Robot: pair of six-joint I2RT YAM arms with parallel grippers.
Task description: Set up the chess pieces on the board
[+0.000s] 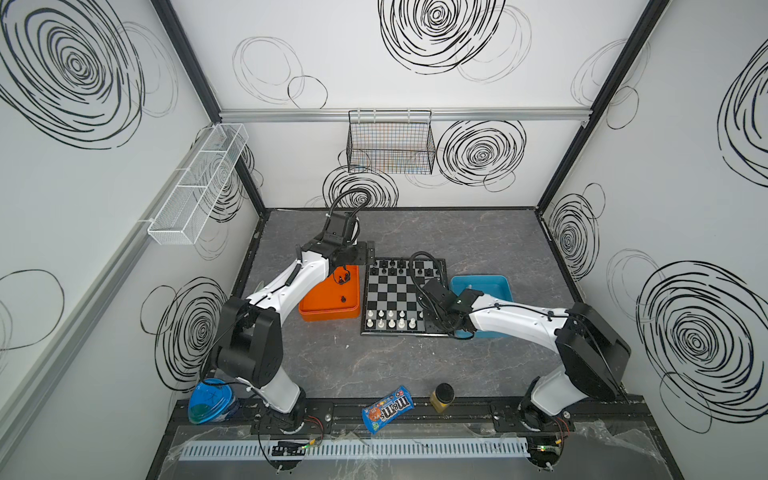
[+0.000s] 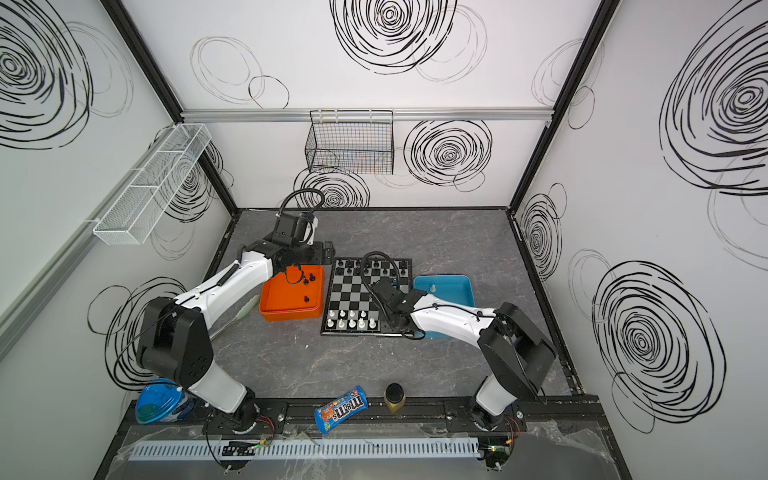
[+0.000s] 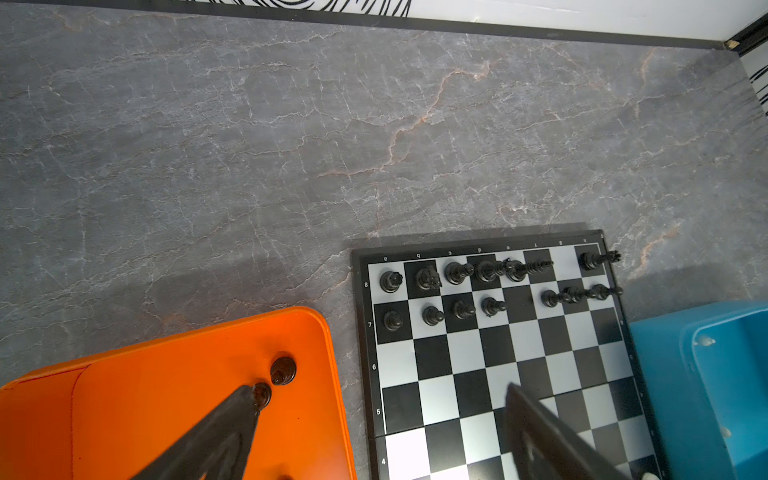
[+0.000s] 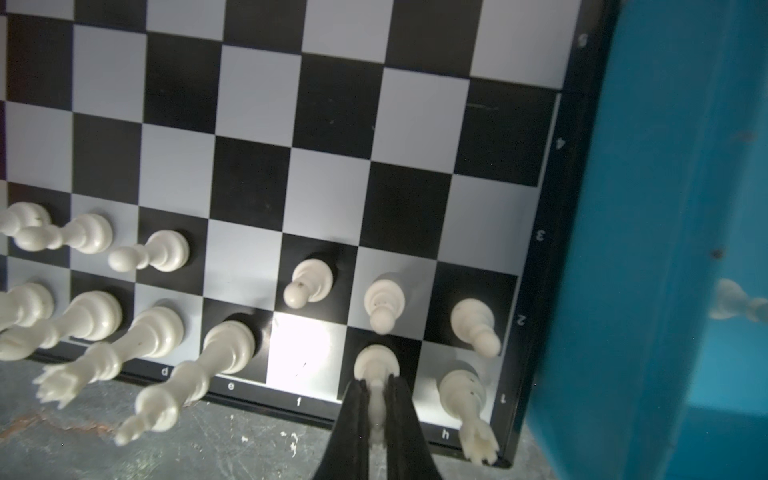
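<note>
The right claw (image 4: 377, 384) is pinching a white piece (image 4: 376, 360) by its top, with the base resting on the board (image 4: 253, 174)'s edge-row square straight below the tips, seemingly seating it upright. The left claw (image 3: 380, 388) is hanging wide open over the orange tray (image 3: 166, 395), with two black pieces (image 3: 283, 370) just beside one finger, probably lining up the next pick.

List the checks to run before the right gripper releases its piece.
1. Right gripper shut on the white piece: ok.
2. Piece's base over square g1 of the board: ok.
3. Base seated flat on the square: cannot tell.
4. Rook on h1 apart from the gripper: ok.
5. White back row complete: not ok, f1 is bare.
6. Left gripper open, away from the white rows: ok.
</note>
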